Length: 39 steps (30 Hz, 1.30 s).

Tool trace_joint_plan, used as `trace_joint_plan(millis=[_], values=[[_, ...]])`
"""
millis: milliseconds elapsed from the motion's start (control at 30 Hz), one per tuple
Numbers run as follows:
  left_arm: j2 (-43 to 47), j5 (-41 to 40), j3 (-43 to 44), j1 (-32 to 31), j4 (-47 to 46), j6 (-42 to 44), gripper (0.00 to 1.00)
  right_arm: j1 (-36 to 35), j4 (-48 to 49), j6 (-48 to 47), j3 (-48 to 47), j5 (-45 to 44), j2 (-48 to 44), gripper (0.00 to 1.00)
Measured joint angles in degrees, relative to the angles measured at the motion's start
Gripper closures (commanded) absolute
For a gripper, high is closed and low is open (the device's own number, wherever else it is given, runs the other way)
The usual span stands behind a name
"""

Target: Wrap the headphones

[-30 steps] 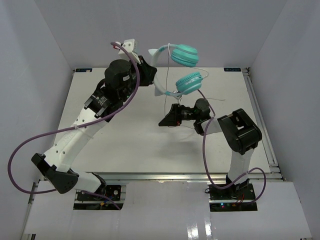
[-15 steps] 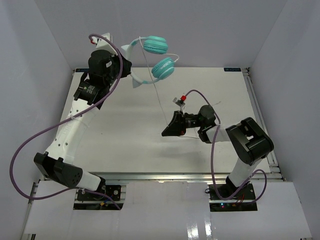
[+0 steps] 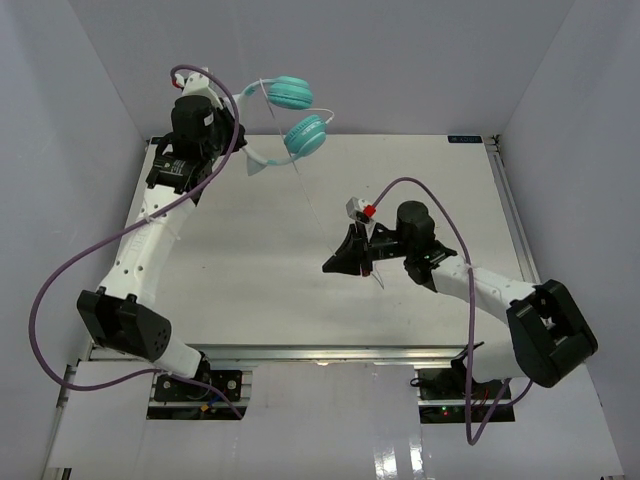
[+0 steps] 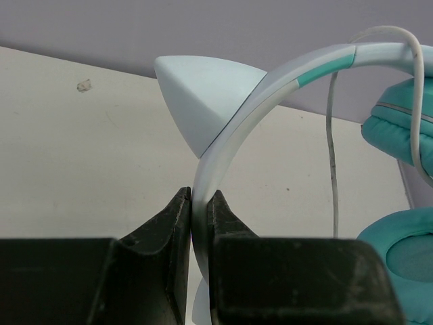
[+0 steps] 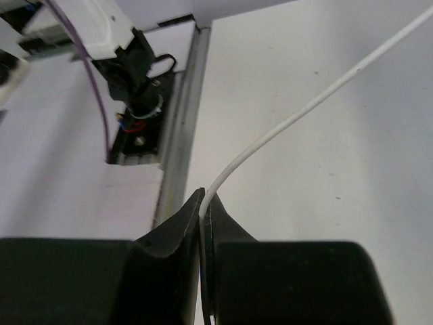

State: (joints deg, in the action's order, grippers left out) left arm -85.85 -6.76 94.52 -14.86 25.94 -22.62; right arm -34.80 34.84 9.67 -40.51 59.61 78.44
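Pinches the white cord [image 5: 291, 123] tight in the right gripper [image 5: 203, 204], over the middle of the table [image 3: 250, 250]. Farther back, squeezes the pale headband [image 4: 270, 80] in the left gripper [image 4: 201, 204], holding the teal headphones [image 3: 305, 136] up over the far side, just left of the middle.

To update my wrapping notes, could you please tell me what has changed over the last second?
The left fingers carried the headphones leftward, drawing the cord out straight. The right fingers closed on the cord. The left grip on the headband stayed unchanged.
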Motion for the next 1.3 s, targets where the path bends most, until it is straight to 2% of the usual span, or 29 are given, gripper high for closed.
trace_joint_plan(millis=[200, 333, 500, 700, 900, 1100, 1300], values=[[-2.39, -2.27, -1.77, 0.56, 0.15, 3.05, 1.00, -2.28, -26.17, -21.13, -10.81, -13.87, -3.88, 0.92], [-4.71, -2.89, -4.62, 0.68, -0.76, 4.86, 1.00, -4.86, -41.00, -33.42, -20.03, -27.01, -4.21, 0.92], [-10.08, -2.81, -12.12, 0.08, -3.17, 6.34, 1.00, -9.91, -52.11, -48.56, -30.71, -43.22, -4.02, 0.92], [-15.86, -0.30, -19.70, -3.43, -3.98, 6.05, 1.00, -17.49, -56.15, -62.28, -33.08, -59.99, -2.75, 0.92], [-17.91, 1.39, -20.34, -8.91, -7.91, 6.17, 1.00, -22.23, -51.16, -72.35, -29.71, -72.00, -2.12, 0.92], [-13.90, 6.08, -25.85, -10.83, -12.14, 6.58, 1.00, -20.13, -44.42, -75.86, -28.17, -76.56, -2.10, 0.92], [-5.49, 11.28, -30.50, -11.91, -11.91, 8.49, 1.00, -13.96, -42.28, -75.21, -27.12, -74.26, -2.10, 0.92]])
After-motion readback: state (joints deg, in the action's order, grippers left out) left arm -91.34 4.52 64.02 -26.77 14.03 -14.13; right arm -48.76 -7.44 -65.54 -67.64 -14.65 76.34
